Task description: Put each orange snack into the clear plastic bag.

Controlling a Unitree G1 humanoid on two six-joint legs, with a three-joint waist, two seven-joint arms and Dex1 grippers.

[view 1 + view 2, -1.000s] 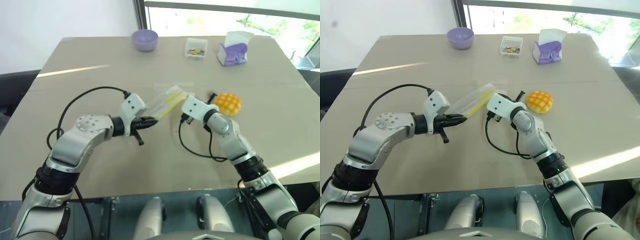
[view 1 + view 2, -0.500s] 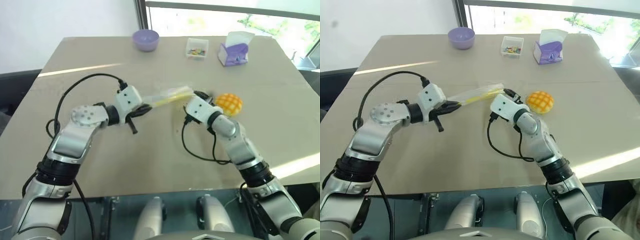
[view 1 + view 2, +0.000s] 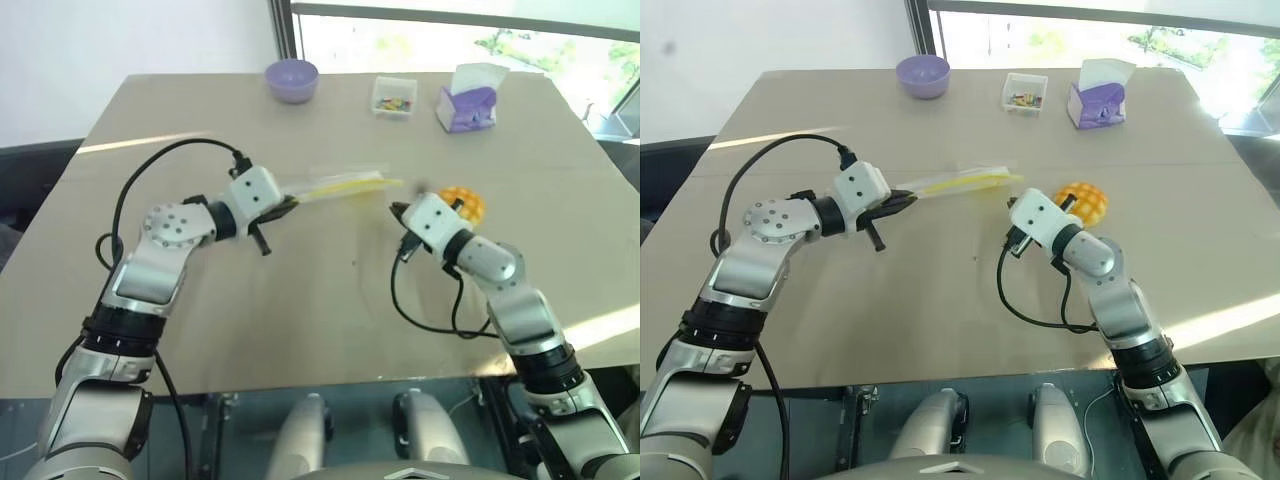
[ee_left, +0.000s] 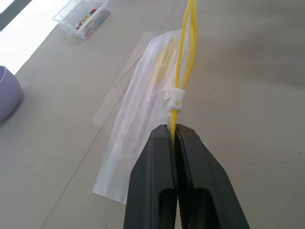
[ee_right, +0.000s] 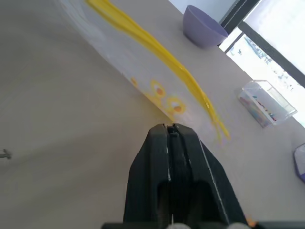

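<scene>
A: What do we see at the far edge of the bench (image 3: pixel 300 320)?

B: A purple bowl (image 3: pixel 291 78), a small clear box (image 3: pixel 393 96), a tissue pack (image 3: pixel 466 105).

A: And the bag (image 3: pixel 960 182)?

B: Our left end effector (image 4: pixel 174 134) is clamped on its yellow strip, holding it above the middle. The right end effector (image 5: pixel 170 130) is together, empty, partly hiding the bun (image 3: pixel 1085 201) to its right.

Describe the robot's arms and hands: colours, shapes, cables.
Both arms are silver-grey, jointed with black rings. Each wrist carries a white boxy block, with a black cable looping back along the arm. The left hand and right hand each have two black tapered fingers.
</scene>
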